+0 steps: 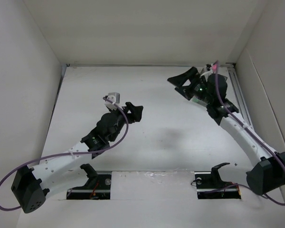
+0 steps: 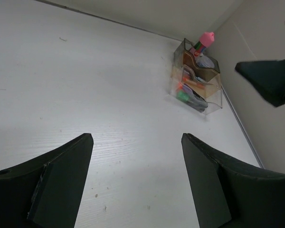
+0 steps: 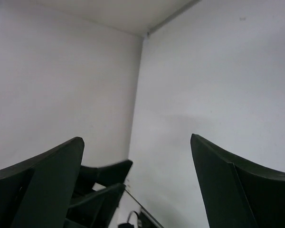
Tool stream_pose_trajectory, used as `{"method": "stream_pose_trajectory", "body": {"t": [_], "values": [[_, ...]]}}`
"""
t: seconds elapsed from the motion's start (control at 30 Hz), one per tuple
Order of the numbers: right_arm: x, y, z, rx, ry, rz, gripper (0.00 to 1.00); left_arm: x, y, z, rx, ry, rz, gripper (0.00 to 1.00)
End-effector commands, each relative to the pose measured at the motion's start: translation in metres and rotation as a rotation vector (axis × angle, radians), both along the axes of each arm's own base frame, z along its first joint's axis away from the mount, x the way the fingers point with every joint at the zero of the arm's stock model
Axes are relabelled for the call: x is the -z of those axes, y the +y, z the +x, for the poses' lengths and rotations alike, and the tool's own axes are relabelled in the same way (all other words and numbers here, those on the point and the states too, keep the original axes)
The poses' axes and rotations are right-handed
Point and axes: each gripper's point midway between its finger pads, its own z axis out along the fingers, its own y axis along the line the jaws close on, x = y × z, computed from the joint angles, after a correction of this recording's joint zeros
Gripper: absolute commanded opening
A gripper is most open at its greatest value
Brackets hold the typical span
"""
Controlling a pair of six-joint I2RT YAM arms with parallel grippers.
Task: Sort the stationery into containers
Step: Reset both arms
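Stationery (image 2: 190, 92) sits inside the smoky-brown organiser (image 2: 213, 100) in the far right corner of the table (image 2: 85, 85), the pink-capped bottle (image 2: 205, 39) rearmost. No loose item shows; sorting judged essentially complete. Left gripper (image 2: 137, 142) and right gripper (image 3: 137, 140) both gape, empty.

Organiser (image 2: 213, 93) contents (lower tiers) indistinct

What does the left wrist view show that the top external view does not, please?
Only the left wrist view: the translucent smoky-brown plastic organiser with stepped compartments holding green- and orange-tipped markers. Only the top external view: the left arm and right arm whole, the right one hiding those compartments. Both: the pink-capped little bottle, the white table, the open left fingers.
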Motion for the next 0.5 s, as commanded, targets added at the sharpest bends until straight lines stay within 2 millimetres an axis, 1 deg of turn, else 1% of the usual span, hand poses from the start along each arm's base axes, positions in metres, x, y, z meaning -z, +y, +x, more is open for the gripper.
{"method": "stream_pose_trajectory", "body": {"t": [0.0, 0.03, 0.07, 0.1, 0.13, 0.17, 0.23, 0.27, 0.3, 0.33, 0.37, 0.4, 0.43, 0.47], "values": [[0.060, 0.016, 0.001, 0.000, 0.048, -0.216, 1.00, -0.006, 0.007, 0.010, -0.065, -0.013, -0.011, 0.74], [0.077, 0.030, -0.008, -0.047, 0.069, -0.245, 1.00, -0.002, 0.006, 0.010, -0.065, -0.007, -0.004, 0.84], [0.093, 0.037, -0.007, -0.076, 0.080, -0.291, 1.00, 0.002, 0.006, 0.014, -0.082, 0.008, 0.015, 0.99], [0.106, 0.044, -0.013, -0.111, 0.096, -0.313, 1.00, 0.005, 0.006, 0.017, -0.091, 0.019, 0.029, 1.00], [0.111, 0.057, -0.018, -0.148, 0.089, -0.327, 1.00, 0.010, 0.004, 0.018, -0.091, 0.028, 0.041, 1.00], [0.125, 0.061, -0.020, -0.153, 0.114, -0.347, 1.00, 0.009, 0.002, 0.020, -0.091, 0.031, 0.043, 1.00], [0.130, 0.067, -0.022, -0.146, 0.105, -0.383, 1.00, 0.023, -0.002, 0.026, -0.100, 0.061, 0.081, 1.00], [0.136, 0.078, -0.028, -0.165, 0.093, -0.387, 1.00, 0.024, -0.005, 0.029, -0.100, 0.066, 0.087, 1.00], [0.139, 0.083, -0.028, -0.168, 0.088, -0.391, 1.00, 0.031, -0.010, 0.031, -0.085, 0.082, 0.116, 1.00], [0.142, 0.086, -0.031, -0.169, 0.085, -0.396, 1.00, 0.032, -0.017, 0.031, -0.058, 0.089, 0.118, 1.00], [0.144, 0.092, -0.030, -0.165, 0.073, -0.401, 1.00, 0.037, -0.017, 0.032, -0.055, 0.093, 0.141, 1.00], [0.153, 0.095, -0.032, -0.168, 0.082, -0.412, 1.00, 0.037, -0.019, 0.034, -0.055, 0.094, 0.142, 1.00], [0.159, 0.092, -0.033, -0.153, 0.099, -0.416, 1.00, 0.039, -0.021, 0.035, -0.055, 0.095, 0.143, 1.00], [0.161, 0.093, -0.031, -0.133, 0.093, -0.427, 1.00, 0.039, -0.019, 0.036, -0.066, 0.094, 0.145, 1.00]]}}
